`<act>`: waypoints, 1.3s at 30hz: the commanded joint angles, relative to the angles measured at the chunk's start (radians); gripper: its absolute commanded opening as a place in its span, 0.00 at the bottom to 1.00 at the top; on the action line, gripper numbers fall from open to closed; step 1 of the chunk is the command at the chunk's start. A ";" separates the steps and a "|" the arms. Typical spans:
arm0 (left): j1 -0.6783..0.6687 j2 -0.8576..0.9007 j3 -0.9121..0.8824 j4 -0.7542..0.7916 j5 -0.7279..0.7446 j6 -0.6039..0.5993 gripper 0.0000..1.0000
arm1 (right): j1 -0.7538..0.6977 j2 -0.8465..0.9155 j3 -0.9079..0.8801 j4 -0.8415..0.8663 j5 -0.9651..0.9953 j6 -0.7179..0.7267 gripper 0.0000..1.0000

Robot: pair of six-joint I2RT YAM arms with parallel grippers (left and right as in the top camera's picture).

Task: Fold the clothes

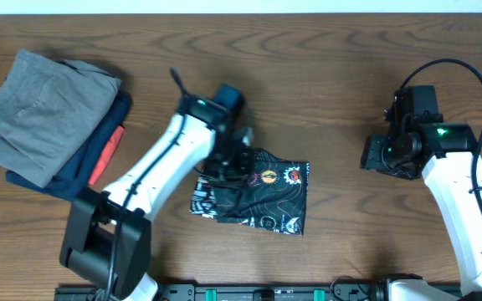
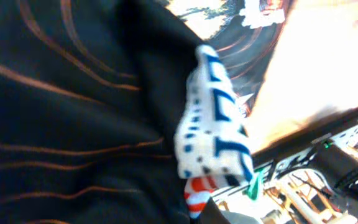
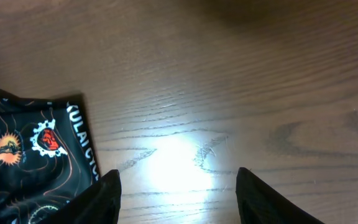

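One black shiny orange-lined jersey (image 1: 266, 196): folded, centre of brown wooden table (image 1: 341, 75).
Three stacked garments (image 1: 48, 117): grey over navy and orange-red, far left.
Left gripper (image 1: 234, 163): clenched, at jersey's left edge.
Right gripper (image 3: 178, 180): fingers apart, empty.

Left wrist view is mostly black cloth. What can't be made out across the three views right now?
- Left gripper: overhead, its own wrist hides the fingers; left wrist view, blurred jersey fills the frame.
- Jersey's left part: overhead, covered by the left arm.
- Much of the jersey: right wrist view, cut off by the frame's left edge.
- Folded pieces under the grey garment: overhead, mostly covered by it.
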 commanded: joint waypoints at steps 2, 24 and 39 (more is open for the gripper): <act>-0.081 -0.004 0.016 0.086 0.013 -0.124 0.06 | -0.005 0.001 0.013 -0.013 0.014 -0.012 0.57; -0.166 -0.003 0.016 0.193 -0.036 -0.201 0.06 | 0.016 0.064 -0.261 0.177 -0.199 -0.019 0.01; -0.137 -0.046 0.032 0.101 -0.070 -0.156 0.06 | 0.140 0.186 -0.414 0.427 -0.272 0.012 0.01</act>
